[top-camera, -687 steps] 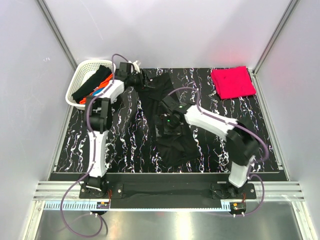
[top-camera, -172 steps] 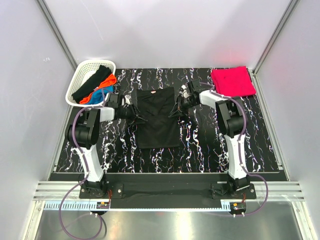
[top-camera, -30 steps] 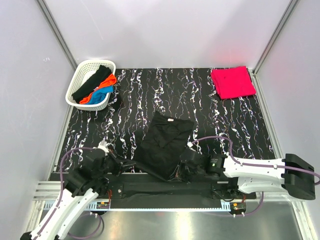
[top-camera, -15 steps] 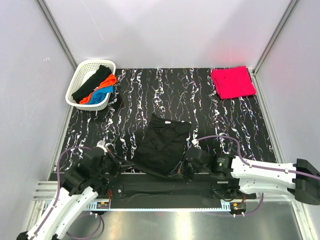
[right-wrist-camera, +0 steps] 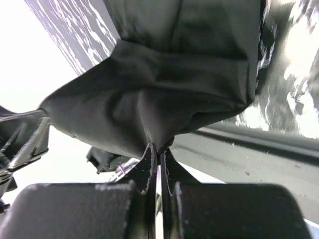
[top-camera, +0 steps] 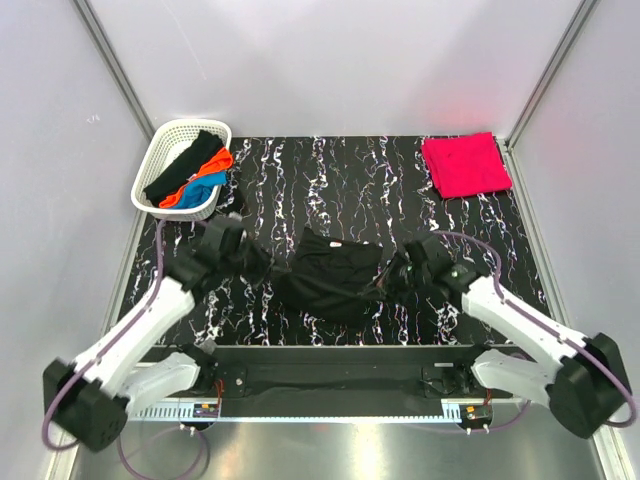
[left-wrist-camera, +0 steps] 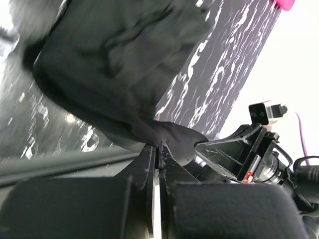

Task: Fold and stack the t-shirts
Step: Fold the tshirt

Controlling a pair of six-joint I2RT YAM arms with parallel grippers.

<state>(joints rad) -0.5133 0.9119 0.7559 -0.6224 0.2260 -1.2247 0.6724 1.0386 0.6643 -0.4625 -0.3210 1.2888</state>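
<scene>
A large black t-shirt lies on the marbled mat with its near edge held up between both grippers, being folded over. My left gripper is shut on its left edge; in the left wrist view the black cloth runs into the closed jaws of that gripper. My right gripper is shut on the shirt's right edge, and the right wrist view shows the cloth pinched at that gripper. A folded pinkish-red t-shirt lies at the far right corner. Black, orange and blue t-shirts fill the basket.
The white lattice basket stands at the far left corner of the mat. A metal rail runs along the near edge by the arm bases. Grey walls close in the left, right and back.
Both arms have swung up and away from the near edge, lifting the near edge of the black t-shirt toward the mat's middle. The shirt went from lying flat to being folded over.
</scene>
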